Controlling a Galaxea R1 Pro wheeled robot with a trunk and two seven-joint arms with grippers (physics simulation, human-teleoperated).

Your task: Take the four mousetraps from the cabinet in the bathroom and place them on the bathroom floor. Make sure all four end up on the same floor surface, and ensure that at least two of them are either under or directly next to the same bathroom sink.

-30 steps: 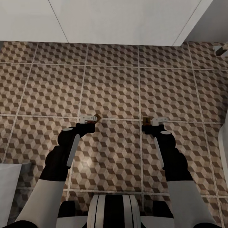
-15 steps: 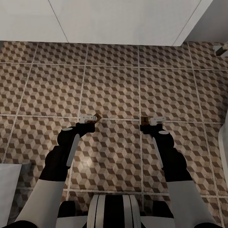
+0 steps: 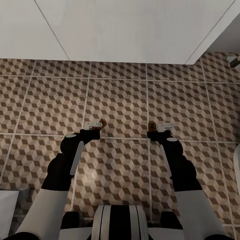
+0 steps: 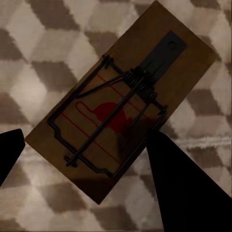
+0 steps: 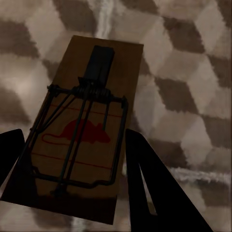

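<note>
Each of my grippers holds a mousetrap above the bathroom floor (image 3: 116,100), which has cube-patterned tiles. My left gripper (image 3: 98,125) is shut on a small brown mousetrap (image 3: 103,123). In the left wrist view that mousetrap (image 4: 121,101) lies tilted between the dark fingers (image 4: 179,183), with its wire bar and red mouse print facing the camera. My right gripper (image 3: 157,127) is shut on a second mousetrap (image 3: 152,126). The right wrist view shows this mousetrap (image 5: 87,125) between the fingers (image 5: 154,188). The cabinet is out of view. I cannot tell whether the sink is in view.
A broad white surface (image 3: 120,30) spans the far side of the head view; I cannot tell what it is. A white object (image 3: 6,206) sits at the near left. A white edge (image 3: 237,166) runs along the right, and a small fitting (image 3: 233,60) is at the far right.
The whole head view has shifted: the white surface ahead now takes up more of the picture and the tiles sit lower. Both arms keep their pose and still grip the traps.
</note>
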